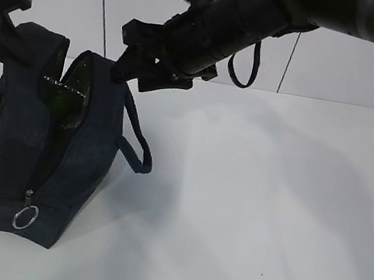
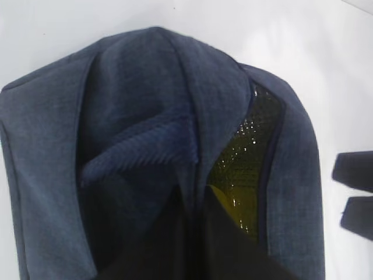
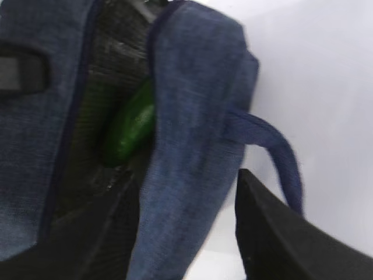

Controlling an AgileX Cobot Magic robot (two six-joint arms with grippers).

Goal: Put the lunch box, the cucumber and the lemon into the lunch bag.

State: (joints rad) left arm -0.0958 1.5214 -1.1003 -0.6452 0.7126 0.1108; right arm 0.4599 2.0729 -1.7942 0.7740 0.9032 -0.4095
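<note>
The navy lunch bag [image 1: 18, 154] stands at the left of the table with its top open. My left gripper [image 2: 195, 201] is shut on the fabric of the bag's left rim, and it shows at the far left of the exterior view [image 1: 3, 31]. My right gripper [image 3: 185, 181] is open and straddles the bag's right wall, one finger inside and one finger [image 3: 274, 233] outside with a gap to the cloth. The cucumber [image 3: 131, 128] lies inside the bag. A yellow patch of the lemon [image 2: 224, 201] shows deep in the opening. The lunch box is hidden.
A strap handle [image 1: 136, 138] loops out from the bag's right side above the white table [image 1: 268, 212]. A zipper with a metal ring pull [image 1: 25, 216] hangs at the bag's front. The right arm [image 1: 267, 16] reaches in from the upper right.
</note>
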